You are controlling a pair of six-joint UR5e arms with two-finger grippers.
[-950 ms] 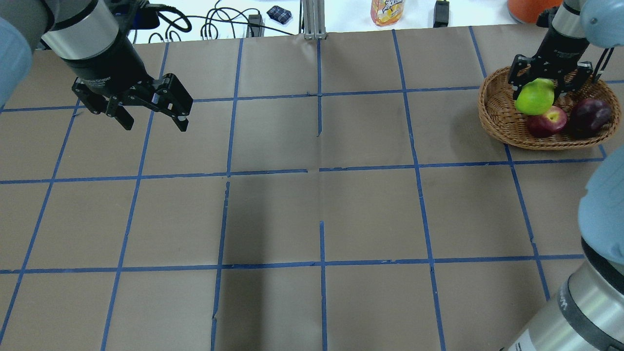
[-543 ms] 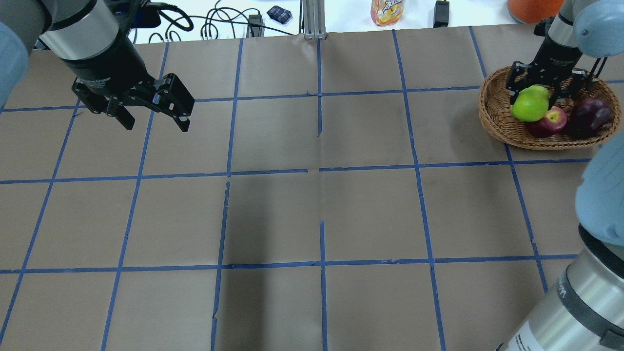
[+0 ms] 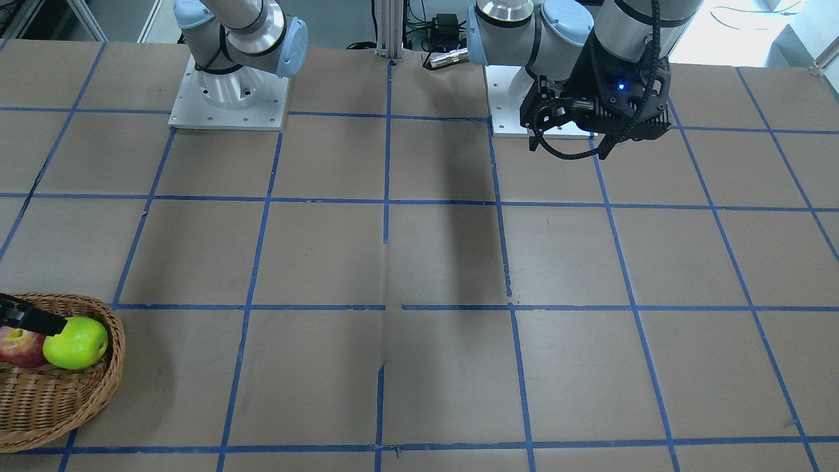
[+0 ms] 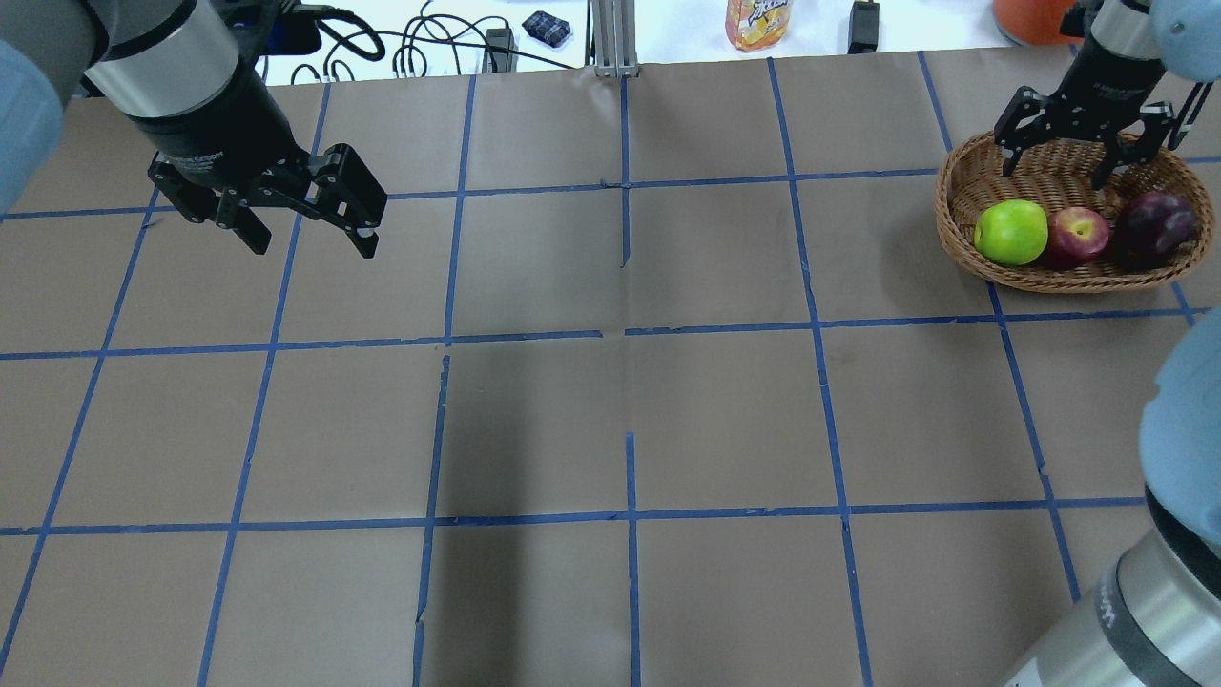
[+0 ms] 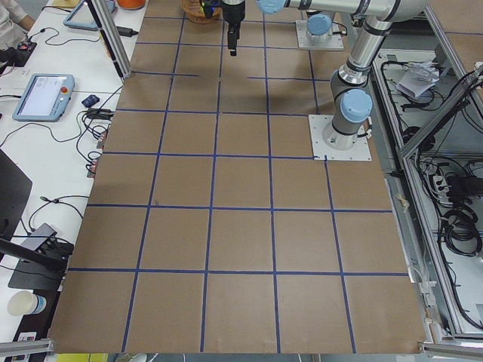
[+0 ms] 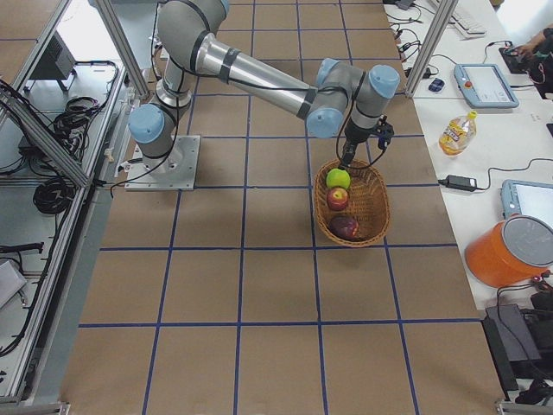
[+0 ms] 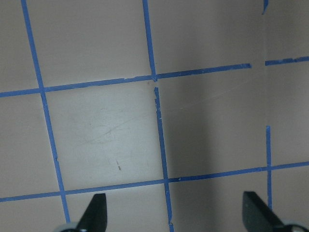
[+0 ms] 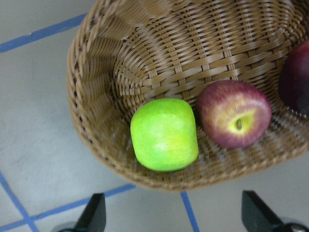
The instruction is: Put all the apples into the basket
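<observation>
Since the earlier overhead frame the green apple (image 4: pixel 1011 232) has left the right jaws and dropped to the left end of the basket (image 4: pixel 1078 281), and those jaws have lifted toward the upper right corner. They now hang spread and empty above the basket's far rim. Green apple, red apple (image 4: pixel 1079 236) and dark apple (image 4: pixel 1155 222) lie in a row along the basket's long axis, left to right in the overhead view, green touching red. The green apple sits below and slightly left of the right jaws. The left jaws, also spread and empty, hover over the tabletop (image 4: pixel 630 401) at upper left, well apart. With all three apples in the basket, the task looks complete; only an upward retreat seems to remain.
</observation>
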